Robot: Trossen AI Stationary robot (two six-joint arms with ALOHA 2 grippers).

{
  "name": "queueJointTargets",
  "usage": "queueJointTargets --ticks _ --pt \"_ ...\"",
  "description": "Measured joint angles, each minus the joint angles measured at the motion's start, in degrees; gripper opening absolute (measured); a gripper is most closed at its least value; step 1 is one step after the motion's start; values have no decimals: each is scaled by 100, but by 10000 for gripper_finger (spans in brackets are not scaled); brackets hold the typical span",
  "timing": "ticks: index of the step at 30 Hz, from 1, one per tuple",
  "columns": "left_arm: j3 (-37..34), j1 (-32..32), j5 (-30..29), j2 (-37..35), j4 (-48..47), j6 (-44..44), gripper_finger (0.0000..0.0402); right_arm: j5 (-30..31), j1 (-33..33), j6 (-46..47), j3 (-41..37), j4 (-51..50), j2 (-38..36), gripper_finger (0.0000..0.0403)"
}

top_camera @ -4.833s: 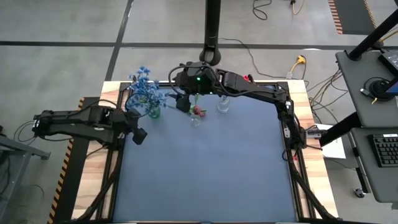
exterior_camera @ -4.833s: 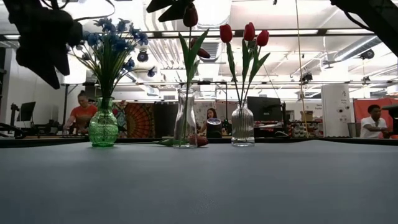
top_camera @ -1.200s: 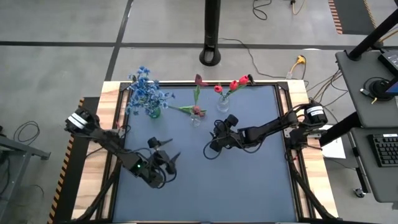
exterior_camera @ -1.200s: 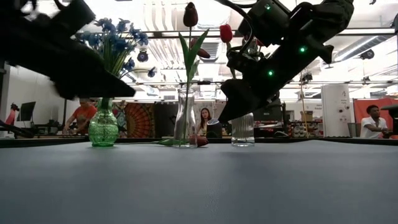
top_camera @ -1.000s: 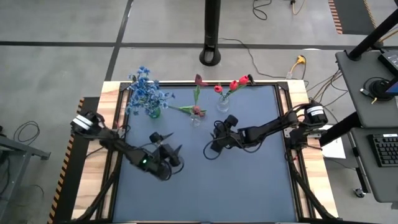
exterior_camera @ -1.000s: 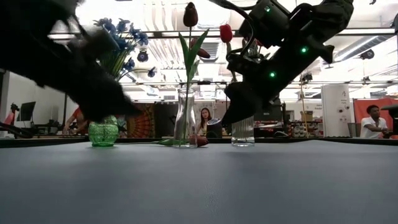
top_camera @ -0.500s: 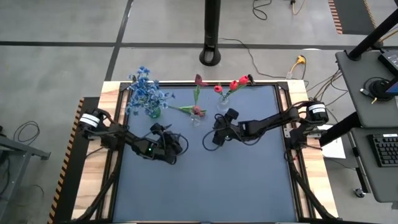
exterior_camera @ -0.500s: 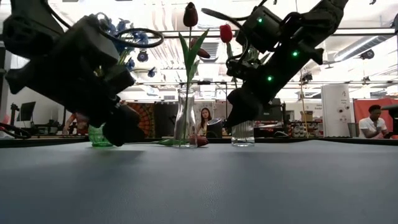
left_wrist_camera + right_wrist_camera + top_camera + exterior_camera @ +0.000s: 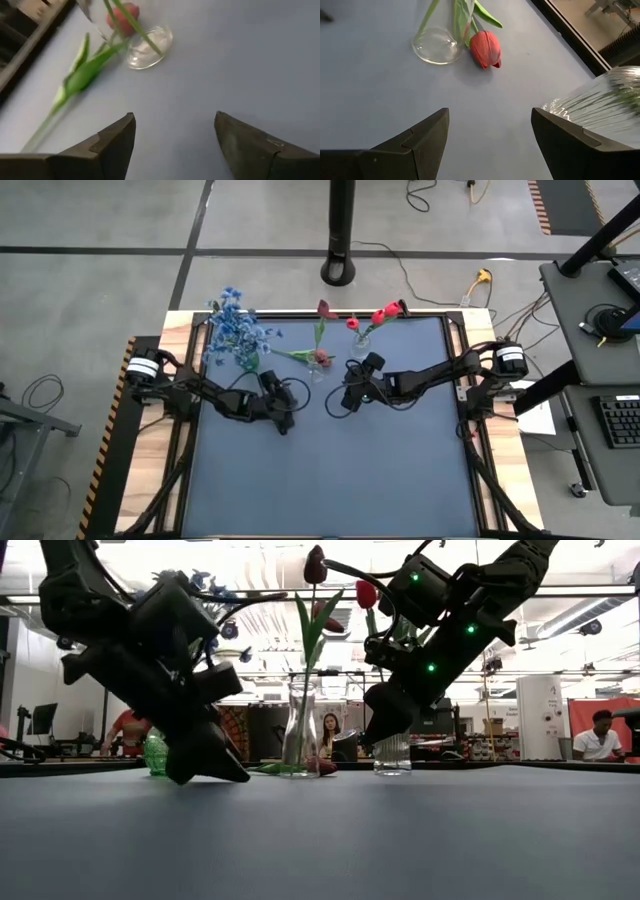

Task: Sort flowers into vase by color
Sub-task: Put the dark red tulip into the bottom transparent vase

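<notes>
A red tulip (image 9: pixel 300 356) lies on the blue mat, its bud (image 9: pixel 486 47) beside the base of the middle clear vase (image 9: pixel 316 368). That vase holds two dark red tulips (image 9: pixel 315 565). Blue flowers (image 9: pixel 235 325) stand in a green vase (image 9: pixel 153 753) at the far left. Red tulips (image 9: pixel 385 312) stand in the ribbed clear vase (image 9: pixel 600 105). My left gripper (image 9: pixel 286 420) hangs open, low over the mat, near-left of the middle vase. My right gripper (image 9: pixel 338 406) hangs open, near-right of that vase. Neither gripper holds anything.
The three vases stand in a row along the mat's far edge. The mat (image 9: pixel 330 480) stretches toward the near edge behind both grippers. A wooden table border (image 9: pixel 150 440) and a black frame surround it. People sit in the room beyond the table.
My left gripper has swung from the left part of the mat toward the right, sinking and turning its fingers toward the middle vase and the lying tulip. My right gripper has sunk and drawn back from the far edge. The flowers and vases have kept still.
</notes>
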Motion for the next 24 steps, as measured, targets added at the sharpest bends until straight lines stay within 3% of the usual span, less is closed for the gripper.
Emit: queueJointTargets --ticks 6,15,19,24 --pt "-20 7 -692 15 29 282 231 44 0 17 2 2 0 274" --pt "-18 -88 -719 11 13 296 194 50 0 -9 2 4 -2 274" --pt "61 -197 -466 -4 -47 338 183 50 0 -13 2 0 -2 274" --pt "283 -353 -372 -95 -669 241 180 -122 0 -4 2 -16 -2 274"
